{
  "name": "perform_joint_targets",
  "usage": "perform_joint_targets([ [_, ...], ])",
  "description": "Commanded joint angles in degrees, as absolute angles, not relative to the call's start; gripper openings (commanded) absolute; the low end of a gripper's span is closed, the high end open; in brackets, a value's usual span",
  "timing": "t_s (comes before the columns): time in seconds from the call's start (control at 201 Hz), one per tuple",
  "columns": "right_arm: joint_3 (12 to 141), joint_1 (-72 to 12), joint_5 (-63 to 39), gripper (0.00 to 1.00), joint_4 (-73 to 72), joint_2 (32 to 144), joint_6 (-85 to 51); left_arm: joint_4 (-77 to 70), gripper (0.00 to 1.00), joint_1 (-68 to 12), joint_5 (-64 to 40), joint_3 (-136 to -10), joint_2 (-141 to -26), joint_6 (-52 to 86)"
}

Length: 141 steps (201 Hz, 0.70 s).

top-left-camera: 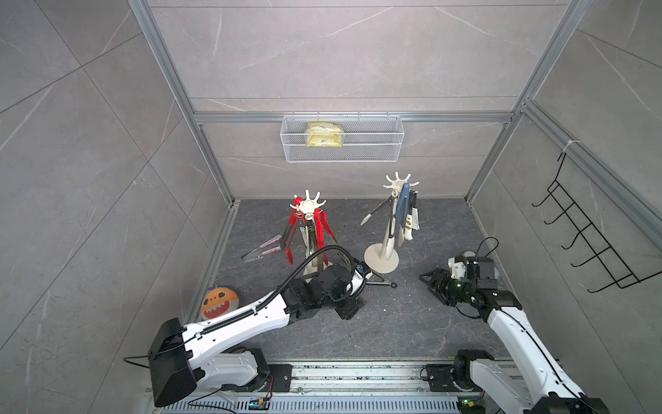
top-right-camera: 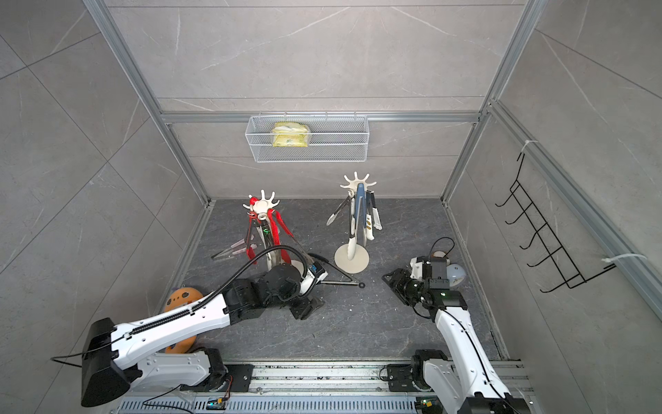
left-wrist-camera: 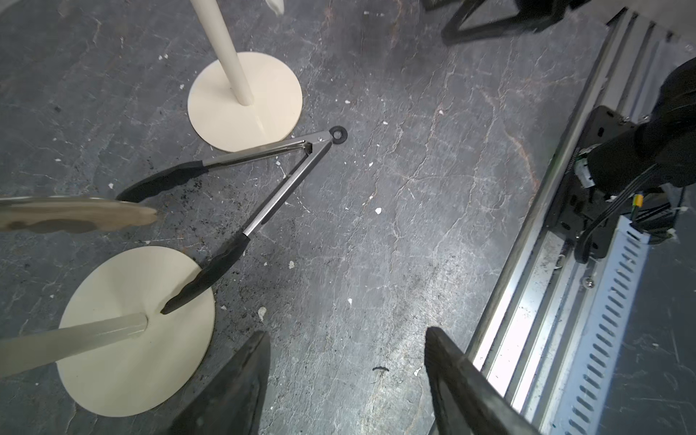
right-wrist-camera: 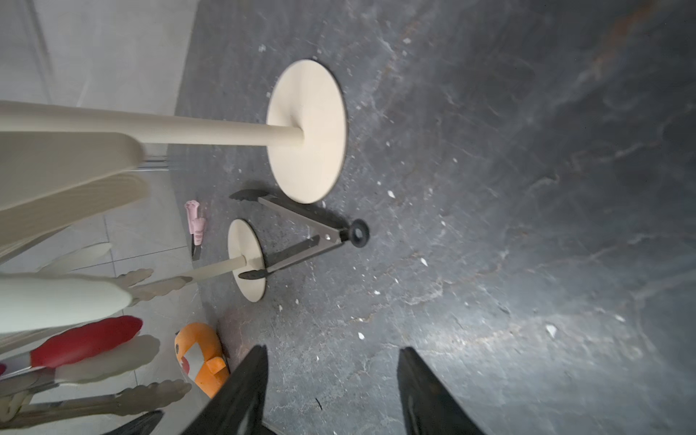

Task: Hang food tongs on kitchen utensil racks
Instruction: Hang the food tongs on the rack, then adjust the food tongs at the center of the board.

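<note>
Left wrist view: black-tipped steel tongs [left-wrist-camera: 286,188] lie splayed on the tabletop [left-wrist-camera: 376,263], one tip resting on a cream round rack base [left-wrist-camera: 113,376]. Left gripper [left-wrist-camera: 344,335] and right gripper [right-wrist-camera: 331,350] gape empty. A careless pickup could nudge that rack, shaking its hanging red-tipped tongs [top-left-camera: 323,224] loose.

Grey marble-look tile walls [top-left-camera: 89,161] all round, dark slate worktop [top-left-camera: 412,322] under the white mesh basket [top-left-camera: 376,143], black hook rack [top-left-camera: 605,251] right of it.
</note>
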<state>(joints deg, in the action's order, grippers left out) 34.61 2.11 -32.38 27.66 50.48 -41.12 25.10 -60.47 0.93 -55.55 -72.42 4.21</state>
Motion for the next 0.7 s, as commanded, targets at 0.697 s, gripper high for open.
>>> perform_joint_targets([
  [0.697, 45.9, 1.8, -40.7, 0.61, 28.5, 41.5, -26.7, 19.3, 0.52, -52.5, -2.9, -68.2, -100.8, -8.5],
])
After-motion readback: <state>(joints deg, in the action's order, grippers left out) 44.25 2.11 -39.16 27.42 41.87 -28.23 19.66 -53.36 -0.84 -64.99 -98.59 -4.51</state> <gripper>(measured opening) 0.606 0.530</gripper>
